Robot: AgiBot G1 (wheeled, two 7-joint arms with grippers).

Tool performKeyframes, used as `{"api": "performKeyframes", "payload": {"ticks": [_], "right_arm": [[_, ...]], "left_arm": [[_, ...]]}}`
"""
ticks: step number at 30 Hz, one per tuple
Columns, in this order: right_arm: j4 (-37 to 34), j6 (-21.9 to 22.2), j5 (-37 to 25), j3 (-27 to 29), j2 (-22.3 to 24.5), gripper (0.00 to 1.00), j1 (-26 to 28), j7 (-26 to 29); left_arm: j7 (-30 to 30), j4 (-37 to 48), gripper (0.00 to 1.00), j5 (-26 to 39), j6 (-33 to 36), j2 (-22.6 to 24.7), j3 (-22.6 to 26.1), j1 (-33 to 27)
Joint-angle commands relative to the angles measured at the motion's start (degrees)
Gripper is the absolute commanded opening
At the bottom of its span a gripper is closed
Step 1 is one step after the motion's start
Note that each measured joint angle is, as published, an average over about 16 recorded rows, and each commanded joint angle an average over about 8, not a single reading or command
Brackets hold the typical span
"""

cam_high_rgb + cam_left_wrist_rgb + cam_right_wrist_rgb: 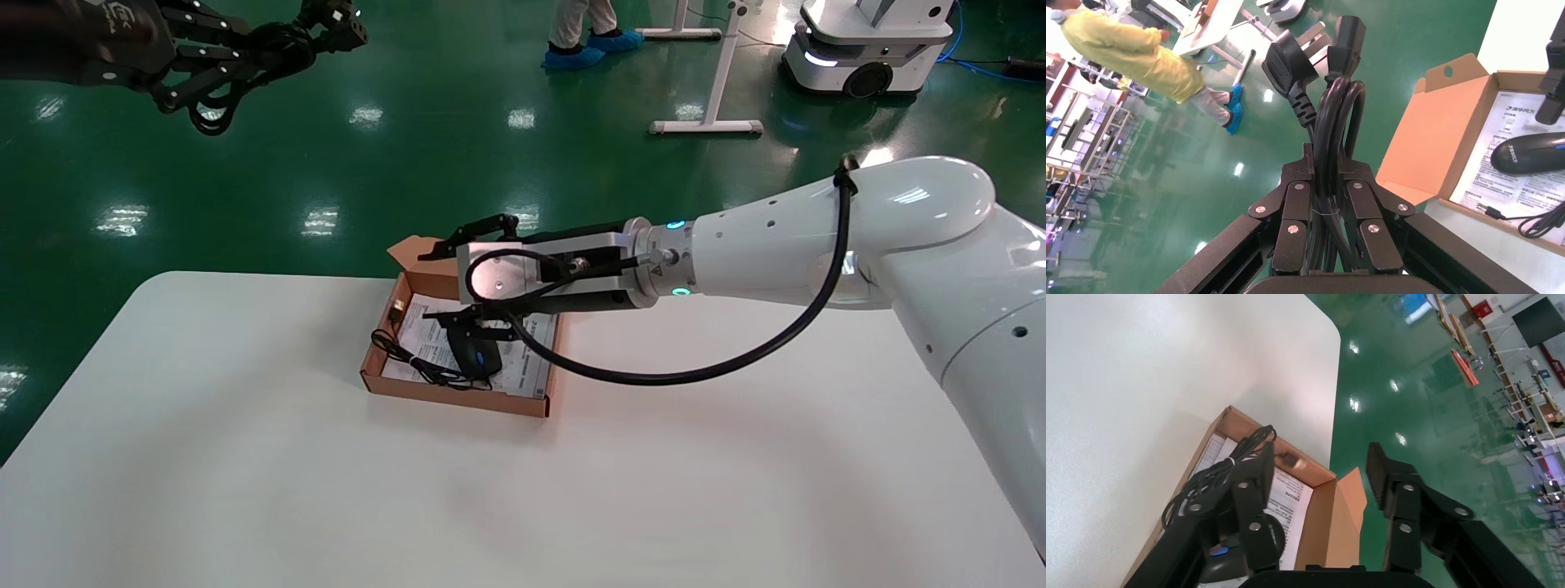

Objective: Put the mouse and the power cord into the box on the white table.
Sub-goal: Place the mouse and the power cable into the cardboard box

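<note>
Looking halfway done: mouse [476, 357] lies in the box [535, 403] on the white table [245, 457]. Your right gripper [458, 282] hovers over it, fingers wide apart, empty. Left gripper [1324, 214] up off-table, clamped round the power cord [1333, 110]; that's left to box.

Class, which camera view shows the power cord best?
The left wrist view: the power cord fills it, plug up, clamped in the left gripper. The head view shows it small, far off; the right wrist view shows none.
</note>
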Motion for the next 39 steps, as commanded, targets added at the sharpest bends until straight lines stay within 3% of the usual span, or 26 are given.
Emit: {"api": "performKeyframes", "payload": {"ticks": [1,9,21,35,39], "right_arm": [[0.12,0.20,0.52,-0.67,-0.13,1.00,0.00,-0.05],[-5.14,-2.41,2.98,-0.04,5.08,1.00,2.67,-1.39],[-11.47,-5.80,1.63,0.08,18.81,1.00,8.62,-5.03],[-15.19,-7.85,1.32,0.07,23.05,1.00,9.35,-8.34],[-16.27,-8.15,1.07,-0.09,23.73,1.00,9.11,-8.82]], "left_arm": [[-0.52,-0.79,0.00,0.02,-0.22,-0.34,-0.03,0.10],[0.43,-1.02,0.00,0.39,3.00,1.91,1.98,5.18],[13.36,12.93,0.00,0.00,-0.94,15.69,3.35,13.26],[19.90,22.73,0.00,1.15,-12.33,25.33,3.77,15.79],[21.06,23.86,0.11,1.07,-11.83,26.31,3.74,15.89]]}}
